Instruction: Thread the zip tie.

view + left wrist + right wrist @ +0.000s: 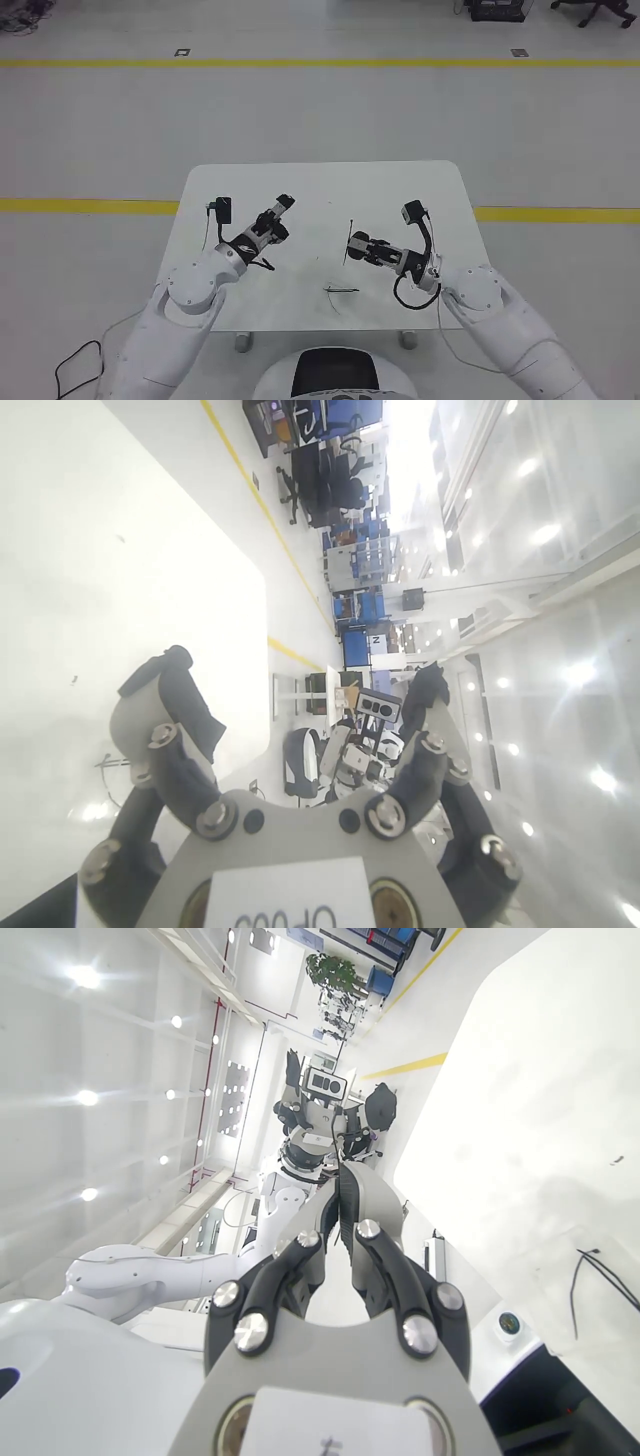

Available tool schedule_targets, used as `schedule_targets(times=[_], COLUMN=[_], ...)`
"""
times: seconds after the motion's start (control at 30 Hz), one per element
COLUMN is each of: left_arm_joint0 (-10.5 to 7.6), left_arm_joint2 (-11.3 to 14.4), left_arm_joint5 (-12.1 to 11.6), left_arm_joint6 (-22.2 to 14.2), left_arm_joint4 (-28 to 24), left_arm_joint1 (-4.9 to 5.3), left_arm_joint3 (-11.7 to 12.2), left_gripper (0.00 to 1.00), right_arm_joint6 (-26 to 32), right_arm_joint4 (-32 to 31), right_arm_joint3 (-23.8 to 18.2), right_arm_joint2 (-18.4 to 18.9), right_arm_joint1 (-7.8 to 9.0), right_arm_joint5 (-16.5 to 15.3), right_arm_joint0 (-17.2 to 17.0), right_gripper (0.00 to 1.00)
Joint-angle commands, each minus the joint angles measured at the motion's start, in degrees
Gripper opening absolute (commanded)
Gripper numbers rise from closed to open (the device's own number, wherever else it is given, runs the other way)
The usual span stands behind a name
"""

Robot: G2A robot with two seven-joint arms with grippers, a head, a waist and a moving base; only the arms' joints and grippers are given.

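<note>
- The right hand (352,245) (340,1178) is clenched on a thin black zip tie (351,228) (341,1155), its two fingers pressed flat against each other with the strap caught between them.
- In the top view the zip tie stands off the white counter (320,190) (100,550) (525,1078). It runs nearly straight across the right hand's grip, with one end pointing toward the far edge and the other toward the near edge.
- In the right wrist view a short length of the strap sticks out past the fingertips (357,1188).
- The left hand (283,215) (300,680) is released. Its fingers (170,690) are spread wide apart and nothing lies between them.
- The left hand sits over the left half of the counter, well apart from the right hand, and points toward the far right.
- The right wrist view shows the left hand farther off, beyond the tip of the held strap, with its dark fingers parted.
- Loose ties (340,290) (107,761) (587,1263) lie flat on the counter near its front edge, between the two arms and closer to the right hand. Neither hand touches them.
- From the right wrist view the loose ties look like thin black strands meeting at one end. How many there are cannot be told.
- A yellow line (300,63) crosses the pale floor beyond the counter.
</note>
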Motion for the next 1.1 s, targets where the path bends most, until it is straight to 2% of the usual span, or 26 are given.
schedule_targets(times=[0.0,0.2,0.4,0.47,0.9,1.07], left_arm_joint0=[-0.60,-0.52,0.37,0.46,0.46,0.38], left_arm_joint2=[0.44,-0.48,-1.49,-1.46,-1.41,-0.59], left_arm_joint5=[0.68,-0.52,-1.76,-2.56,-2.54,-2.43], left_arm_joint6=[-0.68,-7.79,-11.84,-12.22,-12.02,-12.34], left_arm_joint4=[-1.37,-8.16,-12.76,-12.92,-12.90,-12.20], left_arm_joint1=[-0.08,0.20,0.49,0.56,0.56,0.68], left_arm_joint3=[0.76,4.10,5.94,6.32,6.36,6.26], left_gripper=[1.00,1.00,1.00,1.00,1.00,1.00], right_arm_joint6=[-0.96,-4.13,-5.34,-5.43,-5.43,-8.55], right_arm_joint4=[-0.34,0.51,2.47,3.11,3.11,-0.61], right_arm_joint3=[0.00,1.99,4.06,4.75,4.75,3.50], right_arm_joint2=[-0.27,-1.92,-3.13,-3.47,-3.47,-3.09], right_arm_joint1=[-0.16,-1.24,-2.61,-3.14,-3.14,-3.31], right_arm_joint5=[0.33,-0.02,-0.02,-0.02,-0.02,-0.02], right_arm_joint0=[0.17,1.15,1.93,2.29,2.29,1.59], right_gripper=[0.00,0.00,0.00,0.00,0.00,0.00])
